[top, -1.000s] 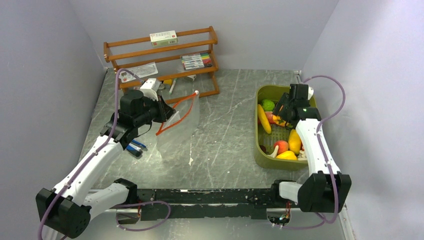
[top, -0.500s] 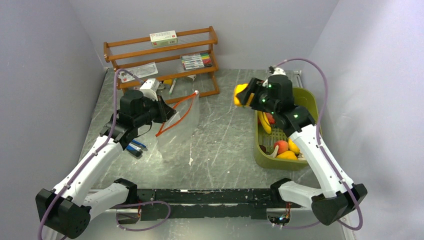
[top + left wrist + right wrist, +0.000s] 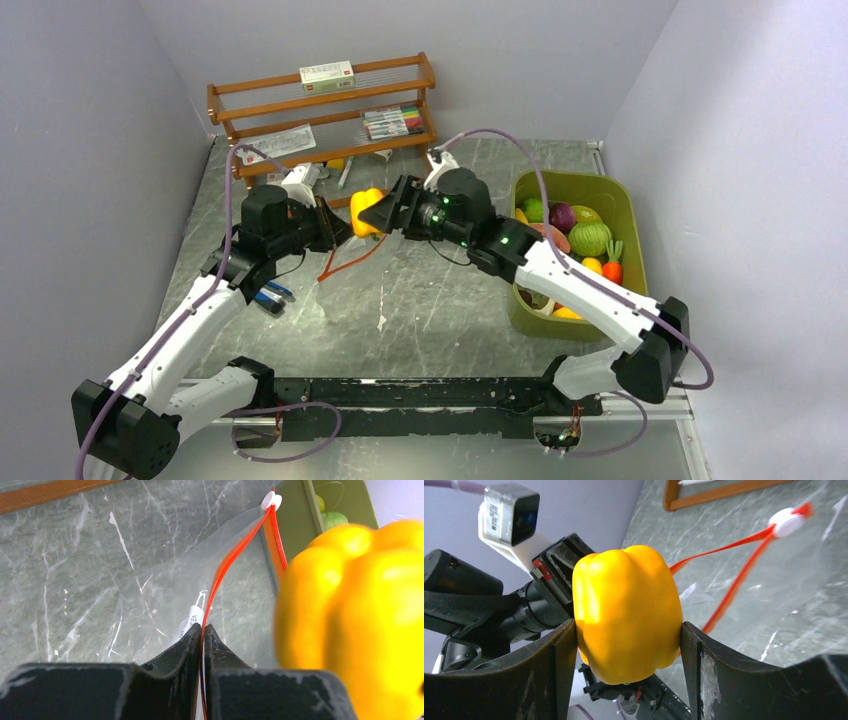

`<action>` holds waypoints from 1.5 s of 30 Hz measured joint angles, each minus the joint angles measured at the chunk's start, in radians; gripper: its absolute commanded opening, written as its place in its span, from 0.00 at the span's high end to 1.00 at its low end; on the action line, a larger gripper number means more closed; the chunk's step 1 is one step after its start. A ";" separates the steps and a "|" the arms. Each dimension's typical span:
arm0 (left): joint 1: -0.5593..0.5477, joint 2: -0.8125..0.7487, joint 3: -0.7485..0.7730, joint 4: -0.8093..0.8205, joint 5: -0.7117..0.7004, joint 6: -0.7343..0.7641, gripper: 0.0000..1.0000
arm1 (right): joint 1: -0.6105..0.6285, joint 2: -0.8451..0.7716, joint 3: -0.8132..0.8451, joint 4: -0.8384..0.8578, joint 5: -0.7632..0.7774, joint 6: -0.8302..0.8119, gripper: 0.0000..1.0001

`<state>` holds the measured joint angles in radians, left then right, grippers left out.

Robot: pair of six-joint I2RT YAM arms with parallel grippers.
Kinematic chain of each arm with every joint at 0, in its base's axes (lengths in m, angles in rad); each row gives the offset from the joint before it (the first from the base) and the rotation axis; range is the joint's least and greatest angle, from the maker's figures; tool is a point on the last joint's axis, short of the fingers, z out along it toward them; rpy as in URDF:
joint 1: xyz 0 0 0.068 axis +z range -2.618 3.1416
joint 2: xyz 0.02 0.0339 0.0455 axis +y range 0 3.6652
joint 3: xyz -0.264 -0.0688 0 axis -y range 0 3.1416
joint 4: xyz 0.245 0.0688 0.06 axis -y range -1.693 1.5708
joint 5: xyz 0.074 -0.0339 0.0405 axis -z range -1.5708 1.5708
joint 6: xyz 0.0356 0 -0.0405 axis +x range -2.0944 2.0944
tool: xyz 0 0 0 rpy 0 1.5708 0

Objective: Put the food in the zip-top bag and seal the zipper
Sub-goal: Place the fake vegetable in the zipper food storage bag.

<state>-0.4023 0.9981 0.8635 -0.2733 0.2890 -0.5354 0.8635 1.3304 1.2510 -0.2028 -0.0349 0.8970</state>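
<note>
Pinching the zipper (image 3: 227, 565) partway along one side of the zip-top bag's mouth, the left gripper (image 3: 202, 627) has its fingers pressed together on the red strip, with clear film caught between them.

Bag: clear and crinkly. Its lower part rests on the grey marbled table (image 3: 450, 290) and its mouth side is lifted toward the left gripper. The two red zipper lines run apart from the bag's near corner and meet again at the white slider (image 3: 271, 500) on the bag's far end, so the mouth stands open.

Yellow pepper (image 3: 626, 612): held in the air at the open mouth of the bag, just right of the left gripper, close above the zipper. Cannot tell whether it touches the film. The right gripper (image 3: 626, 626) clamps it, one finger flat on each side, with the pepper filling the gap.

Right of the bag, well apart from it: olive-green bin (image 3: 575, 176) on the table, containing the rest of the food (image 3: 590, 238), with green, purple, orange and red pieces visible.

Behind the bag: wooden rack (image 3: 320, 110) against the back wall.
</note>
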 measured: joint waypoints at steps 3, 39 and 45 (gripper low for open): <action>0.000 0.000 -0.001 0.001 0.005 -0.005 0.93 | 0.026 0.046 0.013 0.016 -0.001 0.041 0.60; 0.000 0.004 -0.003 0.000 -0.018 -0.006 0.93 | 0.047 0.131 0.078 -0.214 0.060 0.111 0.17; 0.000 0.004 -0.003 0.000 -0.019 -0.006 0.93 | 0.052 0.137 0.078 -0.214 0.062 0.120 0.12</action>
<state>-0.4023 1.0023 0.8600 -0.2737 0.2699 -0.5419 0.9157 1.4670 1.3289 -0.4168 0.0269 1.0172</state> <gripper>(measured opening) 0.071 0.880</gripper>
